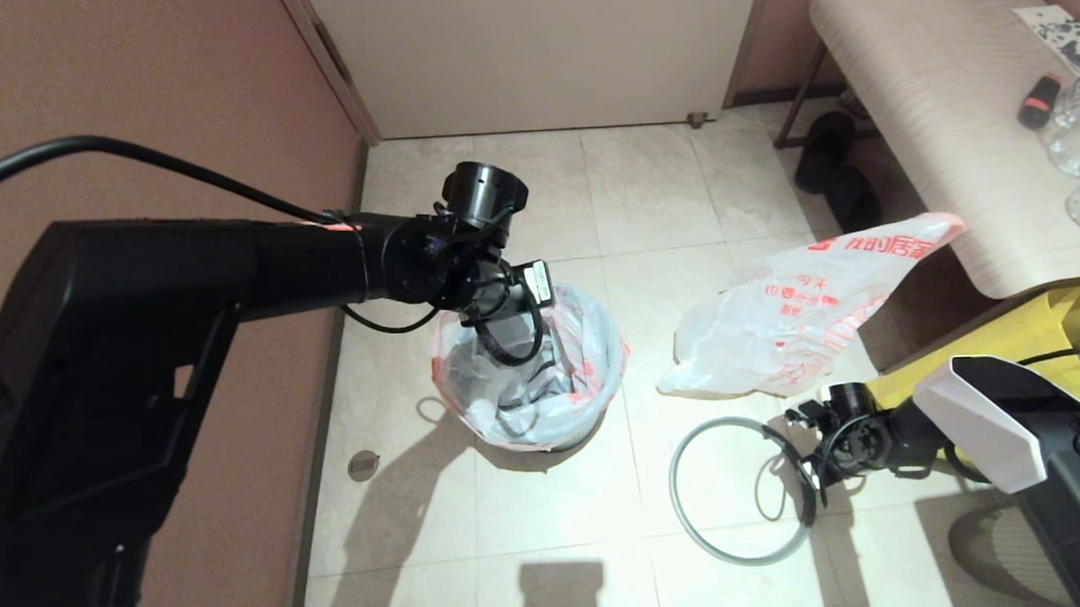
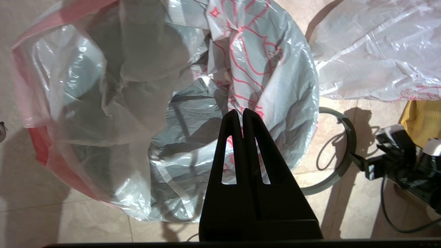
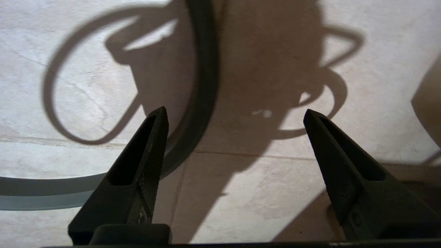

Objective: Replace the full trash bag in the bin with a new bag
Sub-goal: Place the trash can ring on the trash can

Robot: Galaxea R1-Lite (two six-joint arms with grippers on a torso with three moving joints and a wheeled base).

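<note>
I'm holding my left gripper (image 2: 240, 113), fingers together, seemingly pinching the new bag (image 1: 543, 402) lining the bin (image 1: 581, 439), while my right gripper (image 3: 234, 119) is hanging spread over the hoop (image 1: 746, 557) near the full bag (image 1: 792, 322)

Around me, apart from my work: pale beige stone-look floor tiles (image 1: 548, 537); a pinkish-brown wall (image 1: 137, 75) at my left; a closed white door (image 1: 540, 43) straight ahead; a light wood-grain rounded bench top (image 1: 938, 119) at my right, bearing a small black cylinder with a red band (image 1: 1039, 100); a yellow fabric bag (image 1: 1017, 341) beside the bench; dark shoes (image 1: 836, 172) under it
</note>
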